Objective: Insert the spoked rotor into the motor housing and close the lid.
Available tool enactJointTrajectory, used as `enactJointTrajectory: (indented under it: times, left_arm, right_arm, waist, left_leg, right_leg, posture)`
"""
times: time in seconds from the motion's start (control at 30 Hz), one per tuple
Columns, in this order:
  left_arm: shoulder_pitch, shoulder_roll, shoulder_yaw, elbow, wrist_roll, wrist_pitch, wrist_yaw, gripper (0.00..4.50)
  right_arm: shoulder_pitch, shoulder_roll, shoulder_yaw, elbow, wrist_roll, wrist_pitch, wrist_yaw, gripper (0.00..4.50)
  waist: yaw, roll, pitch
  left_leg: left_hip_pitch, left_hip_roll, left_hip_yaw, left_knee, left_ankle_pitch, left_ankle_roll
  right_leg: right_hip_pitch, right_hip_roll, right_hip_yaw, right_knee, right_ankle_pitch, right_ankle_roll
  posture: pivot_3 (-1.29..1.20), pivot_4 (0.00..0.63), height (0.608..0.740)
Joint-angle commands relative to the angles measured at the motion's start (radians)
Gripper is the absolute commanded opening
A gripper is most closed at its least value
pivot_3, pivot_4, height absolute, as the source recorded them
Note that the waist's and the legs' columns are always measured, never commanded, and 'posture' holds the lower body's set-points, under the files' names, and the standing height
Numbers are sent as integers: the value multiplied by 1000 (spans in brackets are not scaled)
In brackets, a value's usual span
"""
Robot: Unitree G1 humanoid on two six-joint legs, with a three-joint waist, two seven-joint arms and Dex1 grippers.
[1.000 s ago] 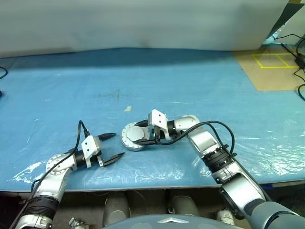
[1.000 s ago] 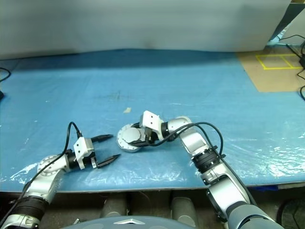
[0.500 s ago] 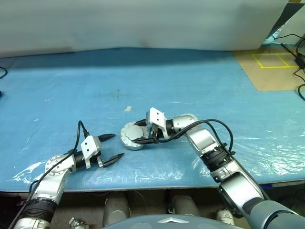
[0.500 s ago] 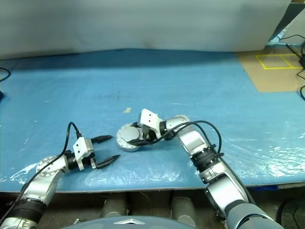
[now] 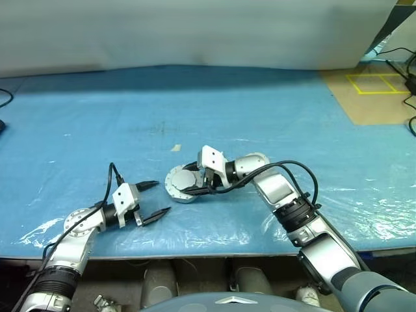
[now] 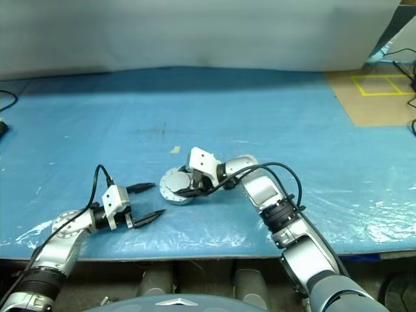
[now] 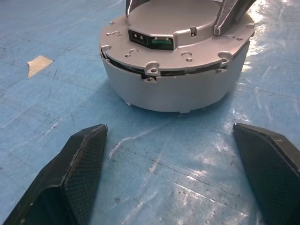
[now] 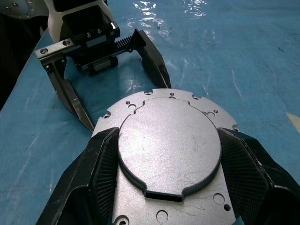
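Observation:
The motor housing (image 7: 168,89) stands as a squat grey puck on the blue sheet, near the middle of the table. On top of it sits the lid (image 8: 168,145), a flat silvery plate with a raised round centre. My right gripper (image 8: 168,135) reaches in from the right, its fingers (image 8: 101,168) shut on the two sides of the raised centre. My left gripper (image 5: 161,197) hovers low over the sheet just left of the housing, open and empty, pointing at the housing wall. The spoked rotor is hidden.
A small scrap of tape (image 5: 175,147) lies on the blue sheet (image 5: 97,130) behind the housing. The table's front edge (image 5: 195,255) runs close below both arms. A brown board with yellow tape (image 5: 374,88) and cables lie at the far right.

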Motion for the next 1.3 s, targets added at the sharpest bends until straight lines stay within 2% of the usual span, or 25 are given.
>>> enactJointTrajectory:
  times: [0.03,0.33,1.03,1.3]
  left_arm:
    - [-21,-21,-25,46,41,-7,15,4500]
    - [-33,-50,-39,61,50,-18,8,4500]
    - [-42,-42,-19,113,37,-40,-21,4500]
    - [-38,-43,-17,117,40,-47,-16,4500]
  right_arm:
    - [-18,11,7,-17,1,-4,-8,2942]
    - [-12,16,31,23,-36,4,-31,2942]
    - [-33,-33,9,4,3,-14,36,2942]
    - [-30,-14,10,45,-7,-27,13,2942]
  waist:
    - [3,0,0]
    - [5,0,0]
    - [7,1,0]
    - [6,1,0]
  left_leg:
    - [0,0,0,0,0,0]
    - [0,-1,0,1,0,0]
    - [1,0,0,1,0,0]
    - [1,0,0,1,0,0]
  right_leg:
    - [0,0,0,0,0,0]
    - [1,-1,0,1,0,0]
    - [1,-1,0,1,0,0]
    - [1,-1,0,1,0,0]
  posture:
    - [0,150,740]
    - [0,150,740]
    - [0,150,740]
    - [0,150,740]
